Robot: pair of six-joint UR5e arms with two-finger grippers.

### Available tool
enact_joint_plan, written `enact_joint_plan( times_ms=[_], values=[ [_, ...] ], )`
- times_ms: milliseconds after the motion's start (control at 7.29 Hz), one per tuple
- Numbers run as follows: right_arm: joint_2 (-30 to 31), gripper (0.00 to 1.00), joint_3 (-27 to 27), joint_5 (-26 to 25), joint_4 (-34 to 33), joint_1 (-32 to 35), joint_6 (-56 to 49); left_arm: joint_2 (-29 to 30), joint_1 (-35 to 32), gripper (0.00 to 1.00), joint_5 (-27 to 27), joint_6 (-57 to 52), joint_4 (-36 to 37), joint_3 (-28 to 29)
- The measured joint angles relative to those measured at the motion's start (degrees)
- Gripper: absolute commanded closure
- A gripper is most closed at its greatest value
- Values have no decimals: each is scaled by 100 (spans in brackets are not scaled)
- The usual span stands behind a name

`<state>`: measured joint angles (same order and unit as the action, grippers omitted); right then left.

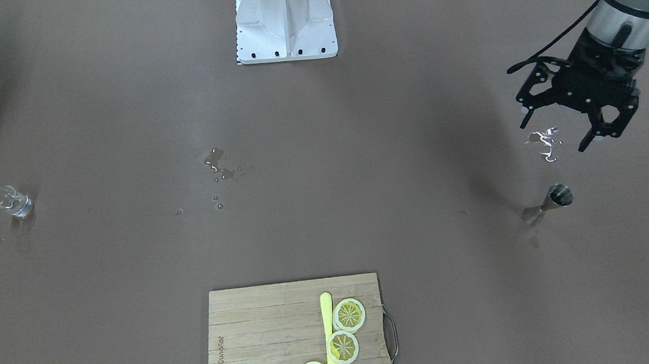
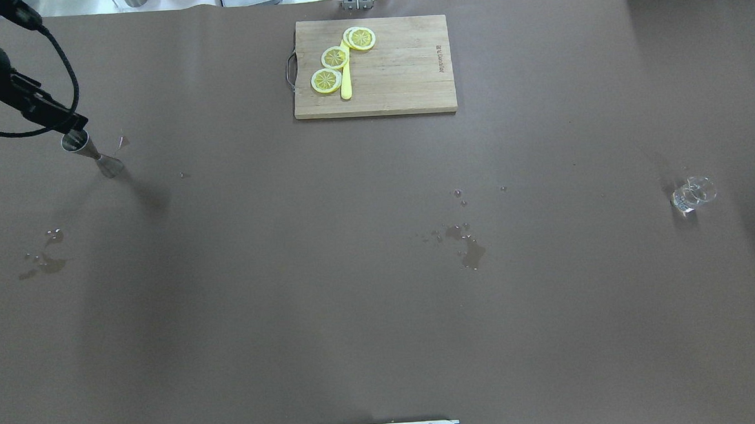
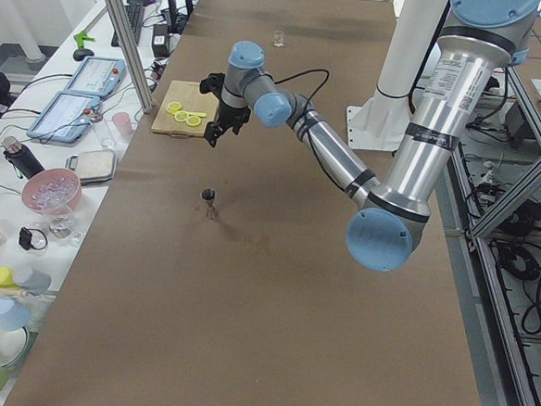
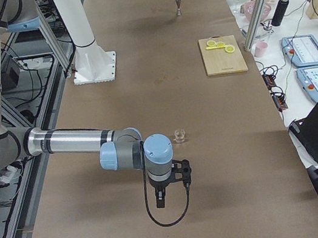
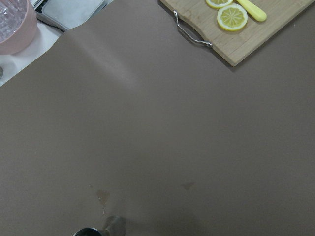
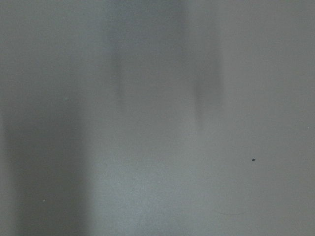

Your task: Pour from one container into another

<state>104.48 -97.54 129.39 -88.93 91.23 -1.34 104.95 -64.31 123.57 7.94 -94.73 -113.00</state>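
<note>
A small steel jigger (image 1: 549, 203) stands upright on the brown table, also seen from above (image 2: 93, 154) and at the bottom edge of the left wrist view (image 5: 101, 228). My left gripper (image 1: 555, 134) hovers above the table just short of the jigger, open, with nothing between its fingers. A small clear glass (image 1: 12, 202) stands far off at the table's other end (image 2: 693, 193). My right gripper (image 4: 171, 194) shows only in the exterior right view, hanging near that glass (image 4: 180, 135); it is open and empty. The right wrist view is only blurred table.
A wooden cutting board (image 2: 402, 75) with lemon slices (image 2: 326, 80) and a yellow knife (image 2: 346, 84) lies at the far middle edge. Liquid spills mark the table at centre (image 2: 470, 249) and near the left arm (image 2: 47, 261). The robot base (image 1: 285, 22) stands at the middle of the table's opposite long edge.
</note>
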Motion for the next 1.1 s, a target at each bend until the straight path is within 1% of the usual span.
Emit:
enact_joint_plan(
  times_ms=[275,412,549,824,1098],
  values=[
    [-4,0,-1,19,68,0,20,-421,-588,2,655,-142,18,66],
    [-12,0,-4,34,146,0,25,-590,-853,2,898,-258,65,139],
    [-27,0,-10,70,233,0,26,-745,-1019,2,991,-426,213,194],
    [-36,0,-6,183,338,0,8,-979,-1219,2,847,-837,922,324],
    [-39,0,12,212,352,0,5,-1270,-1772,2,784,-1955,1530,574]
  ],
)
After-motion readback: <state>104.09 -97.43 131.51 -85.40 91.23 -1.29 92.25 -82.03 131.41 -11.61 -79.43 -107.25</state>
